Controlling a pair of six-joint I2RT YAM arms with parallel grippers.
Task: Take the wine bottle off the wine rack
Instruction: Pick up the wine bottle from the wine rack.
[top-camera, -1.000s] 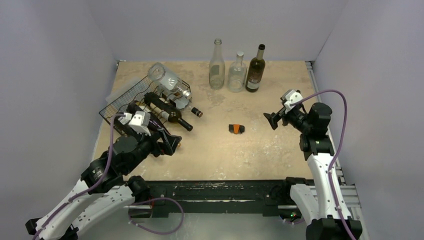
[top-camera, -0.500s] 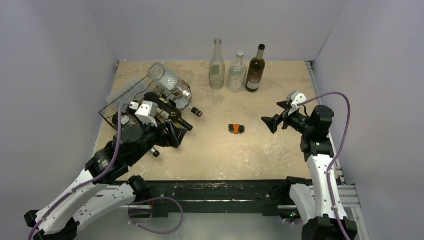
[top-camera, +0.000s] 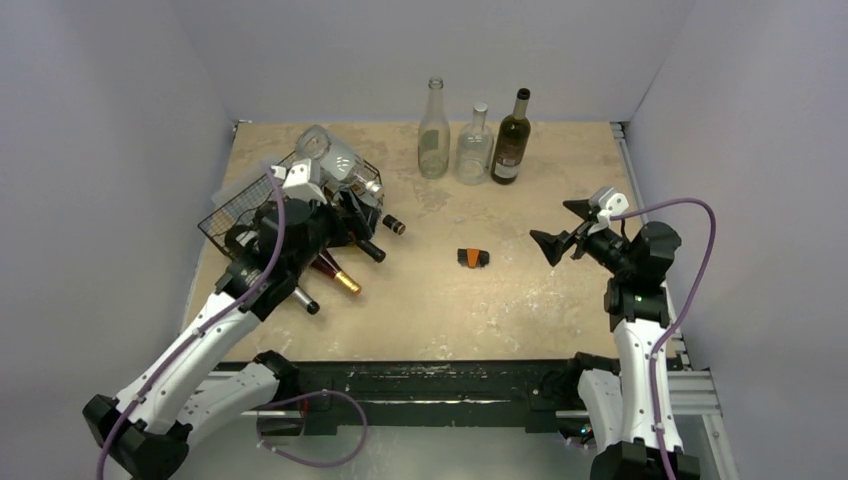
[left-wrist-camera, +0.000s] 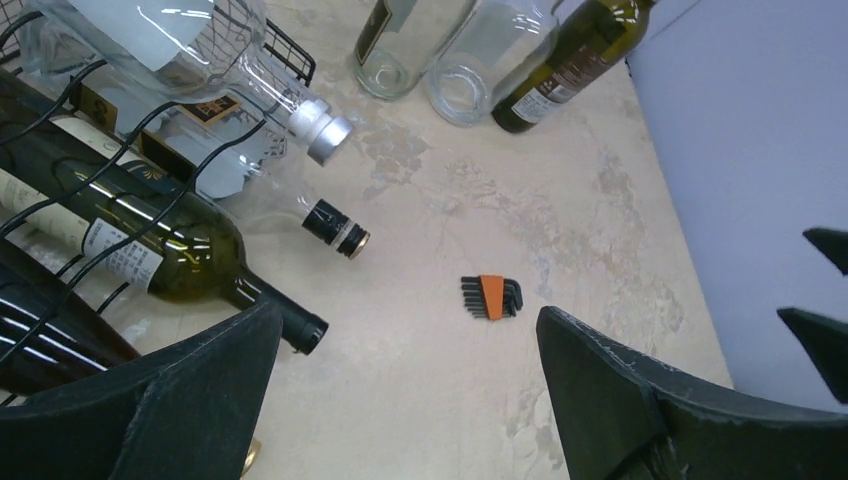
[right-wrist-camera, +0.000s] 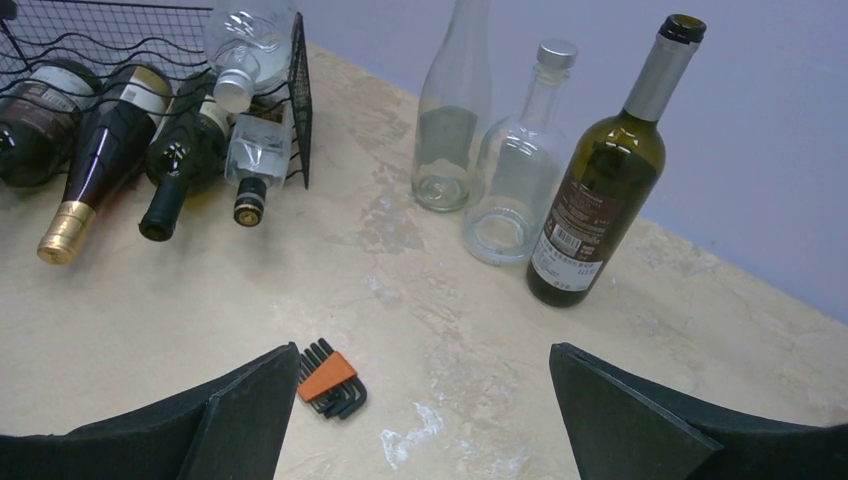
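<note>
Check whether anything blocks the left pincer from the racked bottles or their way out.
Nothing visible. The neck of the green bottle pokes free of the wine rack beside the open left pincer; only a hex key set lies on the table farther out.

I can make out no words or numbers anywhere. The standing dark green bottle (right-wrist-camera: 598, 180) wears a brown label with a barcode. Labels on the wine bottles (left-wrist-camera: 160, 250) in the wine rack (top-camera: 228, 210) are too blurred to read.
</note>
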